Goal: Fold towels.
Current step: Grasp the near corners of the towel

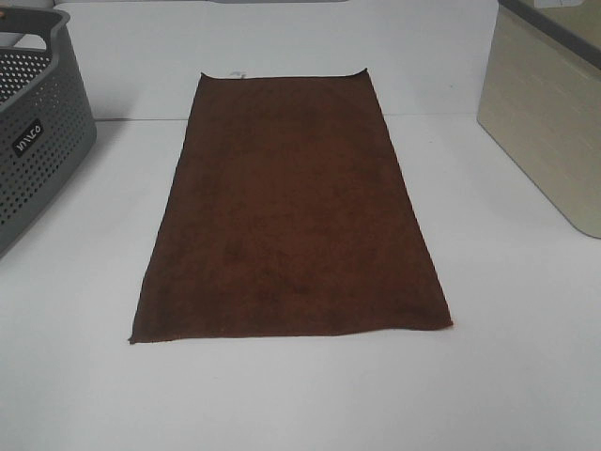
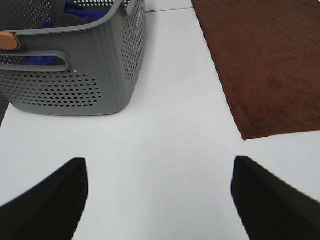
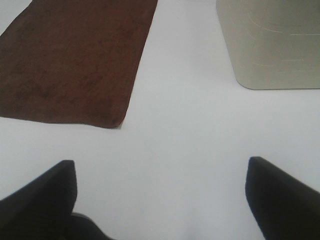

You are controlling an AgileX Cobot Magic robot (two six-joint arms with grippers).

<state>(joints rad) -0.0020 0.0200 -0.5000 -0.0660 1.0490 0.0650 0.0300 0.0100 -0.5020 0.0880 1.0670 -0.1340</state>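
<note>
A plain white table (image 1: 300, 395) filled the scene under even, soft light, with only faint shadows. A thin seam crossed it toward the far side. On its left edge stood a grey perforated basket (image 1: 38, 141) with blue cloth (image 2: 75, 12) inside; at the right sat a smooth beige bin (image 1: 545, 122) with a grey rim.
</note>
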